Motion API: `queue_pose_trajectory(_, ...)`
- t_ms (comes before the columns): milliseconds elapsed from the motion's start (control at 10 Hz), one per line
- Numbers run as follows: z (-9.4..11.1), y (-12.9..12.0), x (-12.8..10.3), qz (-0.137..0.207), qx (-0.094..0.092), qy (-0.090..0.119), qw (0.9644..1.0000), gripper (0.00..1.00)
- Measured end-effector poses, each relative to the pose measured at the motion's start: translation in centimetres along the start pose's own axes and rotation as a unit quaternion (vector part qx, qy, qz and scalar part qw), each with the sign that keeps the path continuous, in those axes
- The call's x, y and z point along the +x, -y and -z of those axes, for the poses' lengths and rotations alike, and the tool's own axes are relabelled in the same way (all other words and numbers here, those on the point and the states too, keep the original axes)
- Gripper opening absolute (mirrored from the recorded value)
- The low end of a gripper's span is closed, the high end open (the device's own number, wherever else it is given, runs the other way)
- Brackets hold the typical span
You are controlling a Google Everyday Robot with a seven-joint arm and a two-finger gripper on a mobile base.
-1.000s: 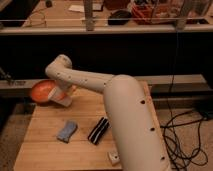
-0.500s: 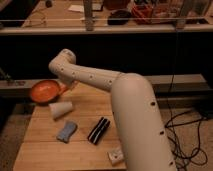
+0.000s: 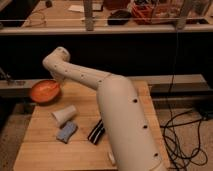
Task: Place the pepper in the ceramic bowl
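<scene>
My arm (image 3: 100,90) reaches from the lower right across the wooden table (image 3: 45,145) toward its far left corner, bending at the elbow above the bowl (image 3: 45,91). My gripper (image 3: 58,80) hangs just right of the bowl's rim, mostly hidden behind my own arm. The bowl sits at the table's left edge; something orange is still in my gripper, but I cannot make out the pepper. A white cup (image 3: 64,115) lies tipped nearby, with a blue cloth (image 3: 66,132) and a dark striped packet (image 3: 96,132) below.
</scene>
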Motion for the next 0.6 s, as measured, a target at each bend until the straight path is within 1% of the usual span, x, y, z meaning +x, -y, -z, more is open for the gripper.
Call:
queue_pose_trajectory(100, -0.5, 0.7, -0.7, 0.007, 0.016, 0.014, 0.9998, 0.01)
queue_pose_trajectory(200, -1.0, 1.7, -1.7, 0.017, 0.045, 0.036, 0.9982, 0.01)
queue_pose_trajectory(400, -1.9, 3.1, -3.6, 0.035, 0.097, 0.071, 0.9921, 0.02)
queue_pose_trajectory(500, -2.3, 3.6, -4.3, 0.046, 0.108, 0.077, 0.99, 0.06)
queue_pose_trajectory(600, -2.8, 4.6, -5.5, 0.059, 0.114, 0.082, 0.9884, 0.09)
